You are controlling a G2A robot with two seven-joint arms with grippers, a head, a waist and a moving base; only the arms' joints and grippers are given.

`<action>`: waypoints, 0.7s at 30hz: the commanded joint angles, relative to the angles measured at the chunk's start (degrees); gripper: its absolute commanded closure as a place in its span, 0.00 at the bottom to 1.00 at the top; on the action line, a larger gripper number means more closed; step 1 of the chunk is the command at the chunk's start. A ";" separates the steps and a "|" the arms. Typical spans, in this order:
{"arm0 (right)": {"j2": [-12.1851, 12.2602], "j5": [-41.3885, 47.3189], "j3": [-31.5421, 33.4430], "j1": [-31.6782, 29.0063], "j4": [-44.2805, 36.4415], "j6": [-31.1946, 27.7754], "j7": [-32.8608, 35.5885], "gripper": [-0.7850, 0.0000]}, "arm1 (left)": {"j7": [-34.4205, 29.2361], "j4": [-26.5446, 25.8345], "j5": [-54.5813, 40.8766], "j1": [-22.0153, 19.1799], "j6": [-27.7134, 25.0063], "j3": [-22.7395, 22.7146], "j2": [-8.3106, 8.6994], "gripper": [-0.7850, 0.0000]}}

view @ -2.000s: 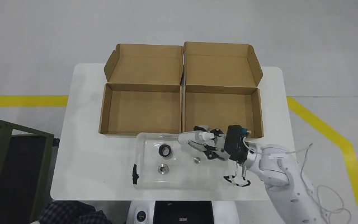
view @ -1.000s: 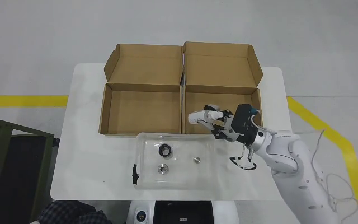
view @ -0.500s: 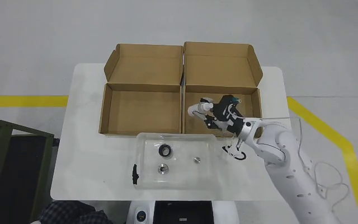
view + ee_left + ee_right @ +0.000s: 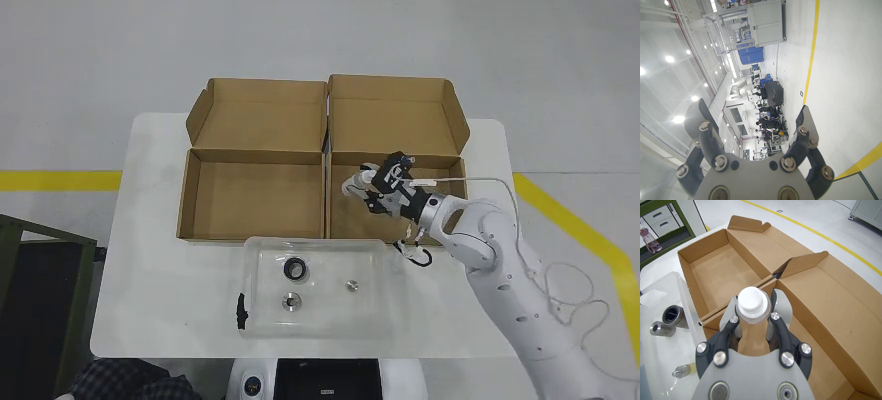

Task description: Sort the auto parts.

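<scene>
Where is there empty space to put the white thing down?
Both cardboard boxes have bare floors: the left box, and the right box under the right tool holding the white part. The table beside the left box is bare too. The clear tray is busiest, with three metal parts.

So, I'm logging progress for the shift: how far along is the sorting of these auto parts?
Done: nothing yet. The left cardboard box and the right cardboard box look bare where visible. In hand: the right gripper holds a white capped part over the right cardboard box. Left: a bushing, a steel sleeve and a small pin lie in the clear tray.
</scene>
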 commanded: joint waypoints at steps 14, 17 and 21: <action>-1.40 -3.97 -5.87 4.76 8.73 0.72 -0.14 0.98 | 0.00 0.00 0.00 0.00 0.00 0.00 0.00 0.00; -1.67 -3.83 -6.63 5.39 9.92 0.73 -0.22 0.58 | 0.00 0.00 0.00 0.00 0.00 0.00 0.00 0.00; -1.91 -3.51 -7.16 5.86 10.72 0.77 -0.42 0.00 | 0.00 0.00 0.00 0.00 0.00 0.00 0.00 0.00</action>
